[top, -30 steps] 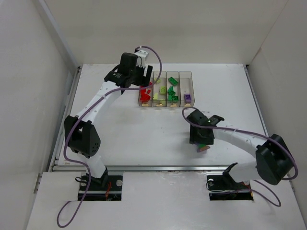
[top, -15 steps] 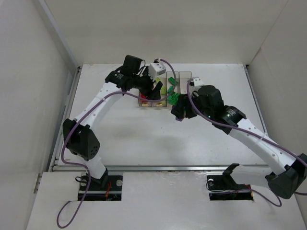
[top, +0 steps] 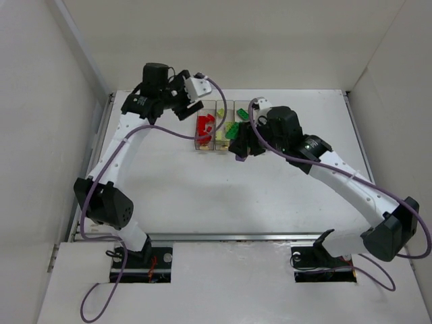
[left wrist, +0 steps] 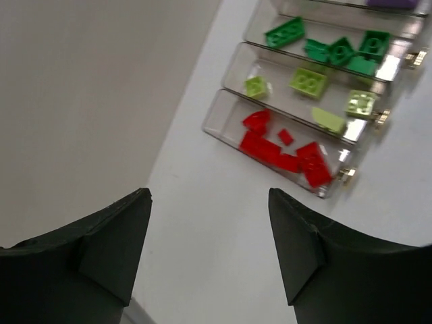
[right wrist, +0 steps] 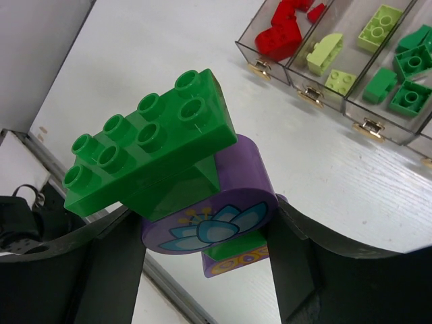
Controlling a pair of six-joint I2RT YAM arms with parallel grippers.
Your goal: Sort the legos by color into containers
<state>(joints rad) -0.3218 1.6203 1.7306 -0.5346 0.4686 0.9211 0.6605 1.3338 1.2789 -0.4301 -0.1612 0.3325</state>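
Observation:
Four joined clear bins stand at the back centre. They hold red bricks, lime bricks and green bricks; a purple piece shows at the edge of the fourth. My right gripper is shut on a clump: a green brick stacked on a round purple flower piece. It holds the clump above the table just in front of the bins, and in the top view its arm hides the right bins. My left gripper is open and empty, left of the red bin.
White walls enclose the table at the left, back and right. The table's left rim runs close to the left arm. The table's front edge and a metal rail show below the held clump.
My right gripper has carried the clump from the table's front middle up to the bins. My left gripper has drawn back from over the bins toward the back left.

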